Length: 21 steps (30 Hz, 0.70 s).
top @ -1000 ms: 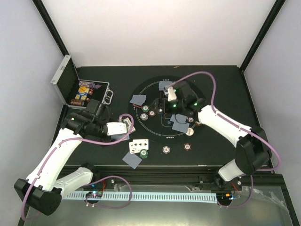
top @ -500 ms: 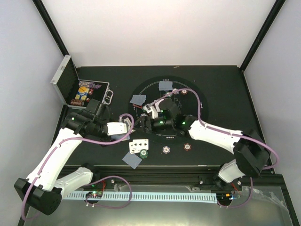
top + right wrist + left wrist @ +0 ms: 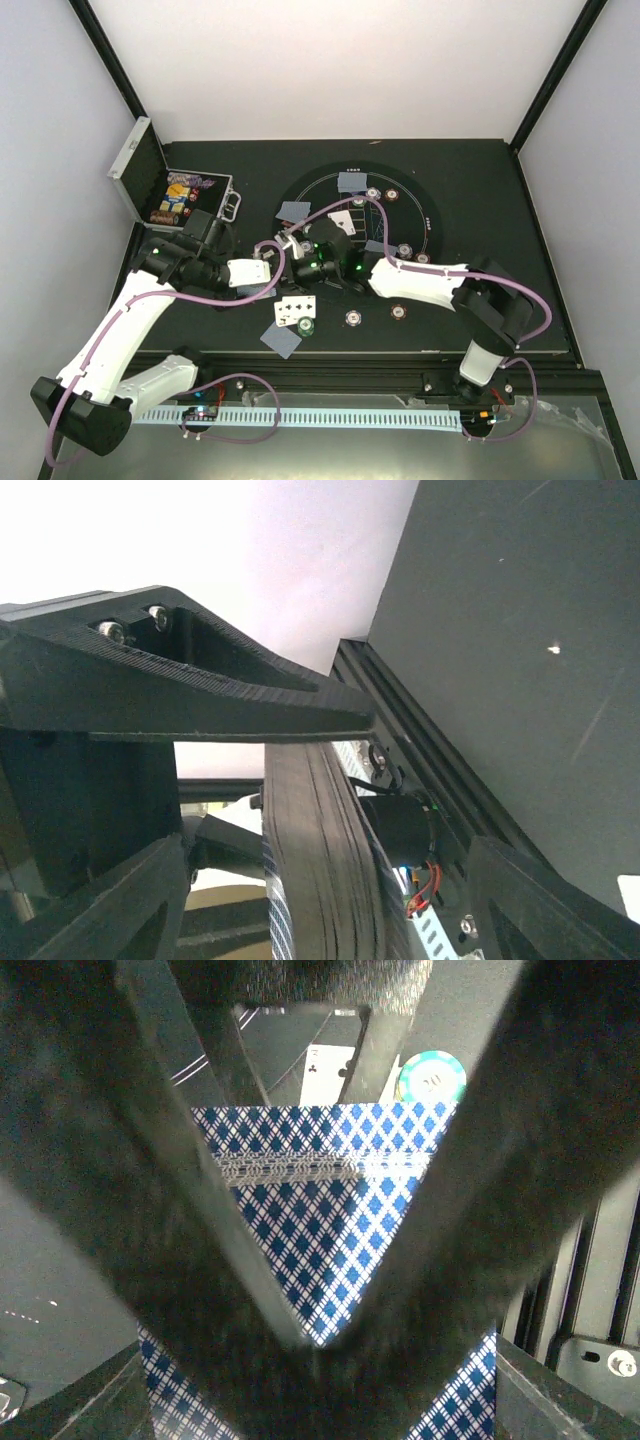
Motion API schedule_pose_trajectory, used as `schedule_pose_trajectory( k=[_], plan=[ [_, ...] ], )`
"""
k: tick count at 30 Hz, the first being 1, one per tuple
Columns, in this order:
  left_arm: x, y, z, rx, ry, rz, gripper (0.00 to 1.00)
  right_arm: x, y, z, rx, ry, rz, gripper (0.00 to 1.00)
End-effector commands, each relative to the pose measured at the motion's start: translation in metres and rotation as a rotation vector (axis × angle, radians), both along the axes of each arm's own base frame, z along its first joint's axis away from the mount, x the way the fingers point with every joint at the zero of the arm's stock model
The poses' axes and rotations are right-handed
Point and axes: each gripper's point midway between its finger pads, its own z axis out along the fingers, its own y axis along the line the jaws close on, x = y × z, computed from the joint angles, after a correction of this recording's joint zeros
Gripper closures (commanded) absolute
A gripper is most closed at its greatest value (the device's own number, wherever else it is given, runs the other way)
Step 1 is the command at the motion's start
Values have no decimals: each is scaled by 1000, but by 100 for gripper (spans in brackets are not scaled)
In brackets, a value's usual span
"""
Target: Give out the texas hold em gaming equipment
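1. Top external view: our right gripper (image 3: 287, 250) meets the left gripper (image 3: 268, 264) at the left edge of the mat (image 3: 425, 215).
2. The right jaws stand apart with nothing gripped. In the right wrist view, the stacked edge of the deck (image 3: 320, 860) sits just beside one finger (image 3: 200, 670).
3. The left jaws are clamped on the deck, its blue diamond backs facing the left wrist camera.
4. We judge the step to be drawing a card off the deck. Close on one card edge only and slide it along its own plane. Let the left pinch resist so the stack does not fan.
5. Just below the grippers lie face-up cards (image 3: 295, 309) and a green chip (image 3: 304, 325). A face-down card (image 3: 281, 340) lies nearer our bases. Lift clear before swinging away.
6. Dealt cards (image 3: 352, 182) and chips (image 3: 403, 250) are spread on the mat. The purple cable (image 3: 352, 200) arches above them and could snag.
7. The open case (image 3: 150, 190) sits far left, well apart from the work.
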Motion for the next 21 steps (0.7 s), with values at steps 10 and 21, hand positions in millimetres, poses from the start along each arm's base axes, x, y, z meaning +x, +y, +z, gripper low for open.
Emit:
schedule_pose_trajectory(
  k=[10, 21],
  plan=[
    [2, -6, 16, -35, -42, -30, 99, -6, 17, -19, -1, 60, 55, 28],
    [1, -6, 17, -34, -46, -33, 98, 16, -15, -43, -70, 77, -11, 34]
  ],
)
